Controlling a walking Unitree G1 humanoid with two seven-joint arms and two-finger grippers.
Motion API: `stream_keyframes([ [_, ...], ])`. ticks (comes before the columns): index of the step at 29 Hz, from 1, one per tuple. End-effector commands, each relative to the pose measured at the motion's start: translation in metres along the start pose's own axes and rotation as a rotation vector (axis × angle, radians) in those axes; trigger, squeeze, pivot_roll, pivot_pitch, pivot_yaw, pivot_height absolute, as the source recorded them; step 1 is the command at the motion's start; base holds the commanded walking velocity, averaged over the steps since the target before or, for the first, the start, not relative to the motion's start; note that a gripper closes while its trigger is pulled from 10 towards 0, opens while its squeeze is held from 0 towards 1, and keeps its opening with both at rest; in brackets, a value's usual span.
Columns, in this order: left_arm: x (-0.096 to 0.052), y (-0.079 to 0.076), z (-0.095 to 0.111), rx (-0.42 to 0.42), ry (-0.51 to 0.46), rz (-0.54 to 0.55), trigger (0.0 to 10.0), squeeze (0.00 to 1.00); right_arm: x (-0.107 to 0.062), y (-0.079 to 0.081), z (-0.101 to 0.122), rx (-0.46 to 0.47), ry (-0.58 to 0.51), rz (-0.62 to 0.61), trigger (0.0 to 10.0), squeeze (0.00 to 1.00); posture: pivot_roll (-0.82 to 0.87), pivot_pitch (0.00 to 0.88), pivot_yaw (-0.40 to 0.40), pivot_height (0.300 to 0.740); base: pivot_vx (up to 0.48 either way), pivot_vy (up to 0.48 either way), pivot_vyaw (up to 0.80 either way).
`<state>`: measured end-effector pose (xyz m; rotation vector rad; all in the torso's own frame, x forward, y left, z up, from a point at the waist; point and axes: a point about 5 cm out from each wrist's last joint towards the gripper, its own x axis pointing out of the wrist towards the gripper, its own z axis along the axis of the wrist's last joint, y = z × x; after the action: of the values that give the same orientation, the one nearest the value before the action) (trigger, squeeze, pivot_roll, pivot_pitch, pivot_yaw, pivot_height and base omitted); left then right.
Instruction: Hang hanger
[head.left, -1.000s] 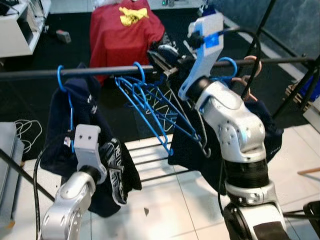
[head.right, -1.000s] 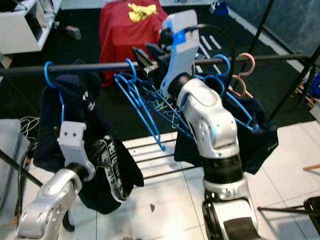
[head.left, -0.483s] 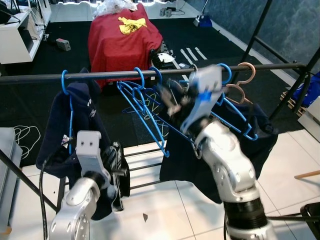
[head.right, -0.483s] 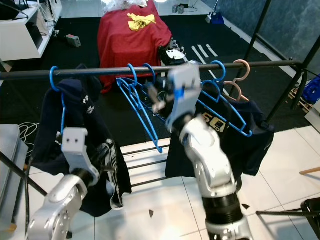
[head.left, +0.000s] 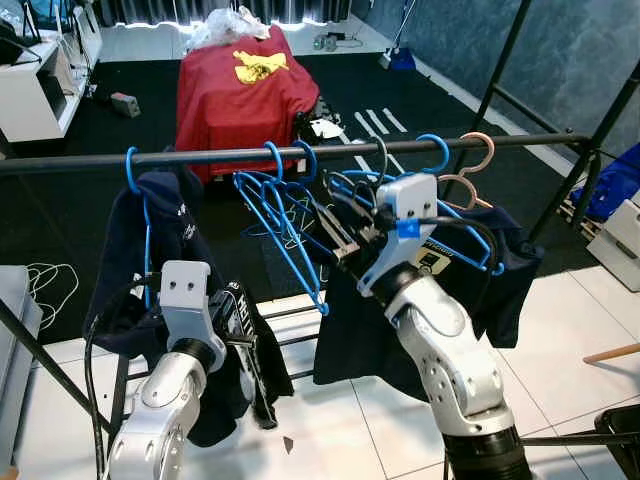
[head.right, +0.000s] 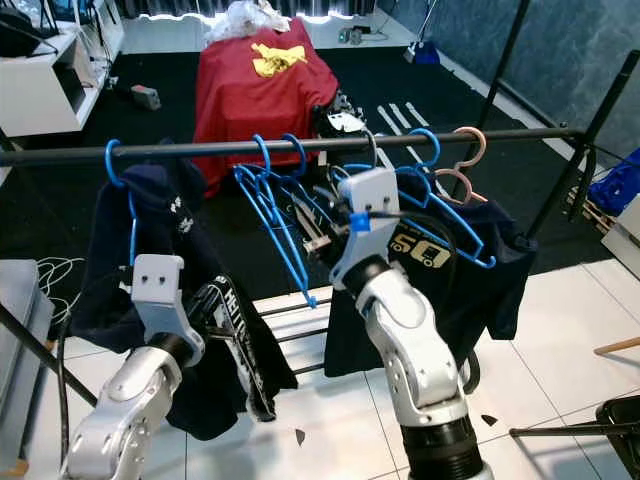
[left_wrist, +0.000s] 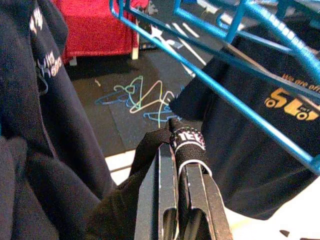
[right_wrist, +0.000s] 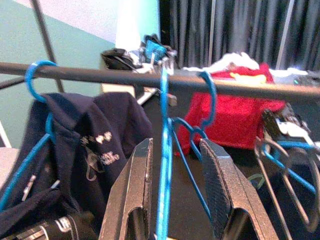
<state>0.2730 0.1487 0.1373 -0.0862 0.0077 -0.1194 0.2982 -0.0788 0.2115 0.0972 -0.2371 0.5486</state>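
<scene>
Now | blue hanger (right_wrist: 164, 165) on rail (head.left: 300, 152) | my right gripper (right_wrist: 175, 190) fingers apart, release step; next: retract | left gripper (left_wrist: 180, 170) clamped on dark garment (left_wrist: 150, 150).

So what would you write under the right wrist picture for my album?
Open right gripper below the black metal rail, a blue wire hanger between its fingers, not gripped.

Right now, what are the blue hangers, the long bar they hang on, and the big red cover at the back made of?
The blue hangers look like thin wire with a glossy blue coating, being slim and shiny. The bar looks like dark painted metal tube, smooth and straight, though it could be plastic. The red cover looks like soft matte cloth, since it drapes and folds.
</scene>
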Motion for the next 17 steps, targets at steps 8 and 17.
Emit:
stream_keyframes([
  [8,0.002,-0.001,-0.003,0.004,0.019,0.008,10.0,0.0,-0.005,0.004,-0.018,0.016,0.047,-0.003,10.0,0.0,0.05,0.008,-0.042,0.74,0.0,0.0,0.0],
  [17,0.0,-0.001,-0.002,-0.006,0.008,0.015,10.0,0.0,-0.003,0.005,-0.021,0.031,0.045,0.008,10.0,0.0,0.07,0.0,-0.048,0.74,0.0,0.0,0.0],
])
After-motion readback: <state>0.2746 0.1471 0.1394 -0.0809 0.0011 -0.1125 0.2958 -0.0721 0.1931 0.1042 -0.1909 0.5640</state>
